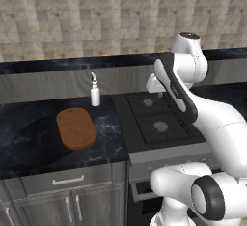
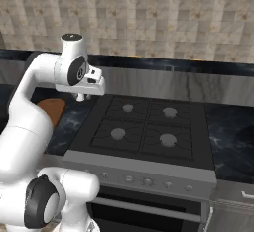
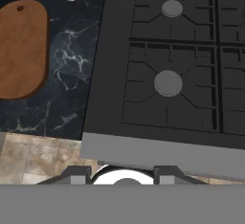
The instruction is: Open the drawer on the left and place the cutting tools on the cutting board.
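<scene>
A: Where do we stand? Our gripper (image 2: pixel 81 97) hangs high over the left edge of the hob (image 1: pixel 157 116), pointing down, and nothing is between its fingers. In the hand view the two tips sit wide apart at the bottom, so we judge it open and empty.

B: And the drawer (image 1: pixel 67 180)? We see it below the dark marble counter (image 1: pixel 29 138), left of the stove, grey front flush with the cabinet, silver bar handle (image 1: pixel 68 180) lying horizontal. It looks closed, so the cutting tools must be inside, hidden from us.

A: The cutting board (image 1: pixel 76 128) lies bare on the counter just above that drawer, with the white bottle (image 1: pixel 95 92) behind it, near the backsplash.

B: So the step in hand is reaching the handle. We judge we should swing left and come well down in front of the counter edge, turn the fingers so they straddle the bar across its length, and close near its middle.

A: Then pull straight out, level, so the drawer does not bind.
</scene>
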You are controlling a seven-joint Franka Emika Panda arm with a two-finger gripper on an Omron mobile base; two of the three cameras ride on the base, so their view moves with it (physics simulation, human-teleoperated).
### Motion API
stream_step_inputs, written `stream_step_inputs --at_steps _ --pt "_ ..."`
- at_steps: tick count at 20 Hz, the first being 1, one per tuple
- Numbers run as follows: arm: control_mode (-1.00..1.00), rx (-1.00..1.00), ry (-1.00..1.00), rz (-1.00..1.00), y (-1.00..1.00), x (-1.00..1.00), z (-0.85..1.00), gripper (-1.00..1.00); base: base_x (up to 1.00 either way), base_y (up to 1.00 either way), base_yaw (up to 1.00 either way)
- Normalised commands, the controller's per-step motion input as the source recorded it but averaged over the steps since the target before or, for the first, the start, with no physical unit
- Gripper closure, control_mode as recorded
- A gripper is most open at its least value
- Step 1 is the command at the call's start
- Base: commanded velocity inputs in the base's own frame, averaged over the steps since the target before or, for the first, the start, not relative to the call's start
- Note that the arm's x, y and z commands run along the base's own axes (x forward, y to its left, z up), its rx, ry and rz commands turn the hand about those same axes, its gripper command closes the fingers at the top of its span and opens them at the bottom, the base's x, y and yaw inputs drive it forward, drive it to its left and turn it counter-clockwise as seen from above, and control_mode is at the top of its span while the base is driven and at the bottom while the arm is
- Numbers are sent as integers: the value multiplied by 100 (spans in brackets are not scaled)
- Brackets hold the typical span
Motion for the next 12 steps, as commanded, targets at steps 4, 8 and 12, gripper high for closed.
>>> stream_step_inputs --at_steps 4,8,12 --pt "-100 0 -1 0 0 -4 -3 -100 0 0 0" --pt "-100 0 -9 6 28 -47 -9 -100 0 0 0" --pt "-100 0 -18 30 81 -43 -33 -100 0 0 0"
